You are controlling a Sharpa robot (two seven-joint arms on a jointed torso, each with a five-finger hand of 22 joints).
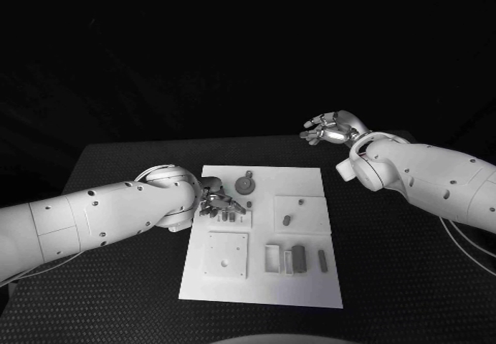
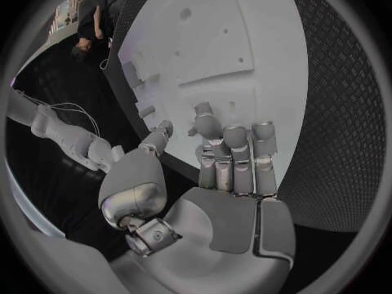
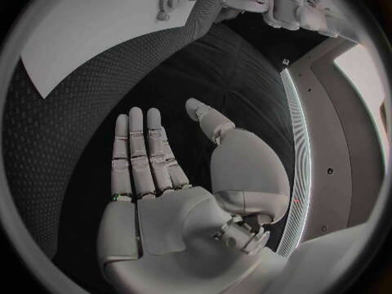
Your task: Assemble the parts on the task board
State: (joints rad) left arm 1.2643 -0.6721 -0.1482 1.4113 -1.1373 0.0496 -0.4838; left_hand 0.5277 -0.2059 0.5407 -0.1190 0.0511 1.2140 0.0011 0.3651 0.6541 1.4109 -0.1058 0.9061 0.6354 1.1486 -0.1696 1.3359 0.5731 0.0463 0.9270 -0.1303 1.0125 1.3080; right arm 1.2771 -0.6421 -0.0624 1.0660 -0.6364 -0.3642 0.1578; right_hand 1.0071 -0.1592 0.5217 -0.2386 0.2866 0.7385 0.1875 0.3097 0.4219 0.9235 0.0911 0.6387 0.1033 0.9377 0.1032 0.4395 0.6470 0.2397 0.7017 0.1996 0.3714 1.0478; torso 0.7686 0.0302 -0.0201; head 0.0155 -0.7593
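Task board (image 1: 310,287) first: I see a flat white rectangular plate lying in the middle of the black table (image 1: 124,161), whose surface has a fine dimpled, woven-looking texture. On the board sit small grey parts: a round gear-like disc (image 1: 245,185) near the far edge, a square plate with corner holes (image 1: 226,254) toward the near left, a cluster of upright blocks (image 1: 288,258) beside it, and a slim peg (image 1: 322,259) lying just right of those. A raised square pad carrying a short stud (image 1: 287,219) sits right of centre.

My left hand (image 1: 220,205) hangs over the board's left edge, beside the gear, and hides the spot underneath it (so I cannot tell what lies there). In the left wrist view its fingers (image 2: 232,157) are curled downward toward the board, thumb apart, nothing visibly gripped; whether the tips touch the plate I cannot tell.

My right hand (image 1: 331,129) is raised beyond the far right corner of the board, well apart from it. The right wrist view shows its fingers (image 3: 143,153) straight and spread, empty.
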